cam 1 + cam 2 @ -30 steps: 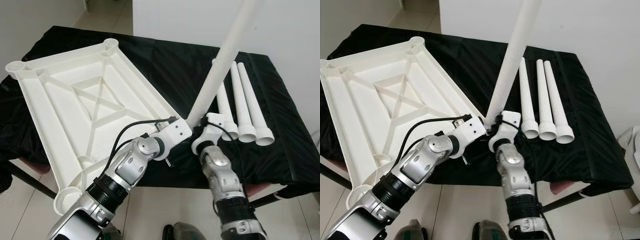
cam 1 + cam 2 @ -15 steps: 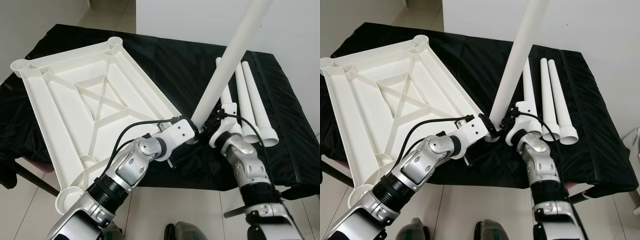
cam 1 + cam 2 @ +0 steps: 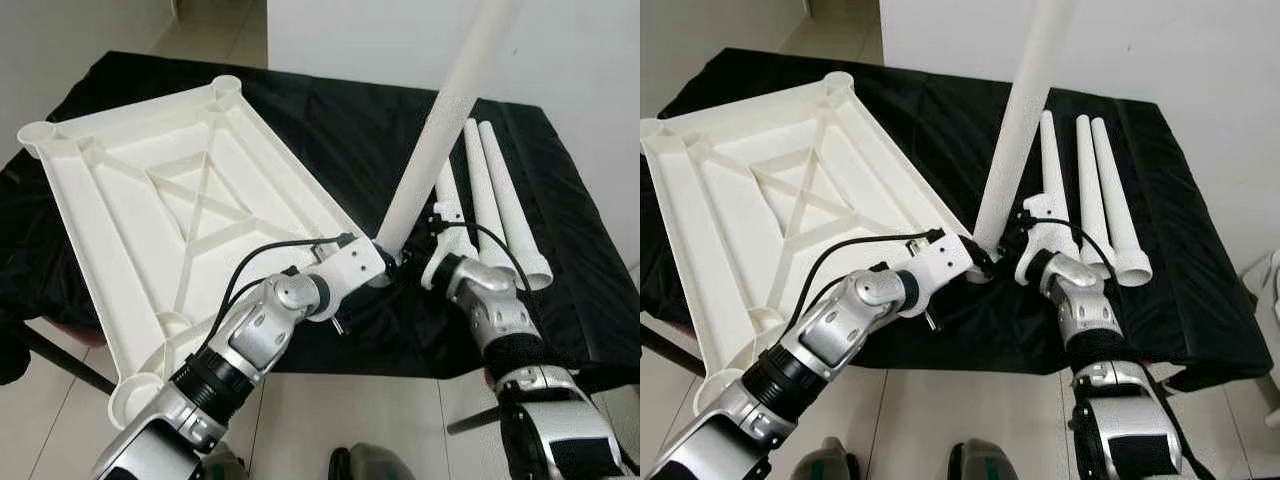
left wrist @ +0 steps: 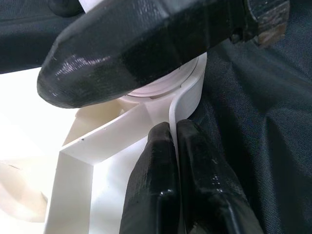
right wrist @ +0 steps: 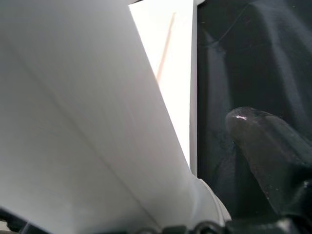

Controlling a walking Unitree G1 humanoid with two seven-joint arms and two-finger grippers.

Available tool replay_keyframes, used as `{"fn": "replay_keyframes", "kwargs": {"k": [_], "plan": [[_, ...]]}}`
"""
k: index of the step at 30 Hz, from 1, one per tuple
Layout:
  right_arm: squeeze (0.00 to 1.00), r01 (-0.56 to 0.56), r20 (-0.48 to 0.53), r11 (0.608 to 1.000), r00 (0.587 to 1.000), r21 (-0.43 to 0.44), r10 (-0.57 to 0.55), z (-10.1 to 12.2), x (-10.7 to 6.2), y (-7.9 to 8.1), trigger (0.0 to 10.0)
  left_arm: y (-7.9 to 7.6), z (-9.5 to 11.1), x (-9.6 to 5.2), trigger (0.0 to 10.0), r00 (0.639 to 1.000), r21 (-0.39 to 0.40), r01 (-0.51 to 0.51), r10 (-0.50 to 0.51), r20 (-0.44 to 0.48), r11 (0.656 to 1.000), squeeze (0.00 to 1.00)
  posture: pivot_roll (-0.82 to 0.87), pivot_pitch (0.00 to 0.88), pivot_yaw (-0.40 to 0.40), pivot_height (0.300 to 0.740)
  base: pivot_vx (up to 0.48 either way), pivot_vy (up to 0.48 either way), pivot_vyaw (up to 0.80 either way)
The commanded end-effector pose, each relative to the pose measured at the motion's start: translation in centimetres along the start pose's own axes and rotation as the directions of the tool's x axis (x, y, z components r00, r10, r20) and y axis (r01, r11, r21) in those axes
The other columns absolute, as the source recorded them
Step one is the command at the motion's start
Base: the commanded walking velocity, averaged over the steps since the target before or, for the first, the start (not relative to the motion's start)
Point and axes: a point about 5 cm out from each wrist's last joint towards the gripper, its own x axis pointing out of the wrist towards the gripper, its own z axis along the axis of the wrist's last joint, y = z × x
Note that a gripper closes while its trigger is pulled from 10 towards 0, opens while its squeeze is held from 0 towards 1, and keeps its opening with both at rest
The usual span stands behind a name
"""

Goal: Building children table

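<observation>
Left eye view: a white plastic tabletop (image 3: 170, 200) lies upside down on a black-draped work surface (image 3: 330, 120), its ribbed underside and round corner sockets facing up so the legs can be fitted from above. At the tabletop's near right corner, the left gripper (image 3: 385, 262) pinches the thin rim beside the socket, its two black fingers (image 4: 170, 185) pressed together on the wall, apparently to steady the panel against the push of the leg. Rising steeply from that same corner socket is a long white table leg (image 3: 440, 120), tilted rather than upright, which suggests it is not yet fully seated. The right gripper (image 3: 425, 262) is at the base of this leg from the other side; one finger (image 5: 265, 146) lies close beside the tube, but whether the grip is clamped or loose cannot be told. Further right, three spare legs (image 3: 495, 200) lie side by side on the cloth, wide ends toward the robot, within reach.
</observation>
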Motion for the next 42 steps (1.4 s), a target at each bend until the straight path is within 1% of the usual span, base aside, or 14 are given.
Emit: {"fn": "replay_keyframes", "kwargs": {"k": [1,2,15,17,19,20,22,23,24,28,33,34,35,42], "plan": [[0.00,-0.006,-0.038,1.000,0.999,-0.006,0.006,-0.5,-0.1,-0.1,4.3,-0.8,-1.6,0.3,10.0,0.995,-0.012,0.060,-0.061,-0.077,0.998,0.00,-0.06,0.004,-0.038,0.740,0.000,0.000,0.00],[0.00,-0.011,-0.040,1.000,0.999,-0.006,0.011,-0.5,-0.1,-0.2,0.0,-0.8,-1.6,0.3,10.0,0.995,-0.011,0.060,-0.061,-0.077,0.998,0.00,-0.06,0.003,-0.038,0.740,0.000,0.000,0.00],[0.00,-0.020,-0.033,1.000,0.999,-0.003,0.020,-1.1,-1.0,-0.4,0.0,-1.0,-1.5,0.4,10.0,0.995,-0.013,0.065,-0.066,-0.074,0.998,0.00,-0.07,0.014,-0.037,0.740,0.000,0.000,0.00],[0.00,-0.003,-0.048,1.000,0.999,-0.005,0.003,-1.3,-1.1,-0.4,0.0,-1.1,-1.6,0.4,10.0,0.995,-0.014,0.066,-0.067,-0.074,0.998,0.00,-0.06,0.018,-0.040,0.740,0.000,0.000,0.00],[0.00,0.138,-0.079,0.990,0.987,0.013,-0.136,-1.9,-1.1,-0.6,0.0,-1.2,-1.7,0.3,10.0,0.995,-0.019,0.066,-0.067,-0.075,0.998,0.00,-0.06,0.025,-0.048,0.740,0.000,0.000,0.00],[0.00,0.138,-0.079,0.990,0.987,0.013,-0.136,-1.9,-1.1,-0.6,0.0,-1.2,-1.7,0.3,10.0,0.995,-0.019,0.066,-0.067,-0.075,0.998,0.00,-0.06,0.025,-0.048,0.740,0.000,0.000,0.00],[0.00,0.301,-0.108,0.953,0.949,0.039,-0.295,-2.6,-1.0,-0.8,0.0,-1.2,-1.7,0.3,10.0,0.995,-0.023,0.066,-0.067,-0.077,0.998,0.00,-0.06,0.028,-0.048,0.740,0.000,0.000,0.00],[0.00,0.301,-0.108,0.953,0.949,0.039,-0.295,-2.6,-1.0,-0.8,0.0,-1.2,-1.7,0.3,10.0,0.995,-0.023,0.066,-0.067,-0.077,0.998,0.00,-0.06,0.028,-0.048,0.740,0.000,0.000,0.00],[0.00,0.388,-0.094,0.920,0.919,0.059,-0.382,-2.7,-0.7,0.1,0.0,-1.3,-1.8,0.3,10.0,0.995,-0.024,0.068,-0.069,-0.077,0.997,0.00,-0.06,0.029,-0.053,0.740,0.000,0.000,0.00],[0.00,0.466,-0.090,0.881,0.884,0.079,-0.459,-2.8,-0.5,1.0,0.0,-1.4,-1.8,0.3,10.0,0.995,-0.024,0.069,-0.070,-0.077,0.997,0.00,-0.06,0.027,-0.058,0.740,0.000,0.000,0.00],[0.00,0.660,-0.088,0.750,0.750,0.039,-0.656,-2.8,-0.4,2.5,0.0,-1.4,-1.7,0.4,10.0,0.995,-0.021,0.069,-0.070,-0.076,0.997,0.00,-0.07,0.026,-0.060,0.740,0.000,0.000,0.00],[0.00,0.660,-0.088,0.750,0.750,0.039,-0.656,-2.8,-0.4,2.5,0.0,-1.4,-1.7,0.4,10.0,0.995,-0.021,0.069,-0.070,-0.076,0.997,0.00,-0.07,0.026,-0.060,0.740,0.000,0.000,0.00],[0.00,0.704,-0.099,0.709,0.709,0.040,-0.698,-2.9,-0.5,2.7,0.0,-1.4,-1.7,0.4,10.0,0.995,-0.019,0.069,-0.071,-0.076,0.997,0.00,-0.07,0.024,-0.062,0.740,0.000,0.000,0.00],[0.00,0.726,-0.115,0.686,0.686,0.044,-0.718,-2.9,-0.8,2.9,0.0,-1.6,-1.7,0.5,10.0,0.994,-0.020,0.070,-0.072,-0.077,0.997,0.00,-0.07,0.017,-0.065,0.740,0.000,0.000,0.00]]}}
